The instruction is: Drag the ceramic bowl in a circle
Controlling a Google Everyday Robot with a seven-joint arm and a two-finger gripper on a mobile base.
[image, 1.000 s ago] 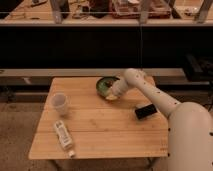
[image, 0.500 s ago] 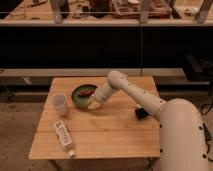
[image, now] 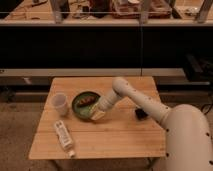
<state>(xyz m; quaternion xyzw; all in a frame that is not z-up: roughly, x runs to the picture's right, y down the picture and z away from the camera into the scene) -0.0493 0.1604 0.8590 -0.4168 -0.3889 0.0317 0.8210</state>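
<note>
The ceramic bowl (image: 84,103) is a round shallow dark green bowl with a long reddish-brown thing inside. It sits on the wooden table (image: 120,135), left of centre, close to the white cup. My gripper (image: 98,114) is at the bowl's front right rim, touching it. The white arm (image: 131,94) reaches to it from the right.
A small translucent white cup (image: 60,104) stands just left of the bowl. A white bottle (image: 63,136) lies on its side near the front left edge. A small black object (image: 141,114) lies on the right side. Dark shelving stands behind the table.
The bowl and my gripper have moved together from the table's back centre to the left, then toward the front. The bowl now lies close to the white cup.
</note>
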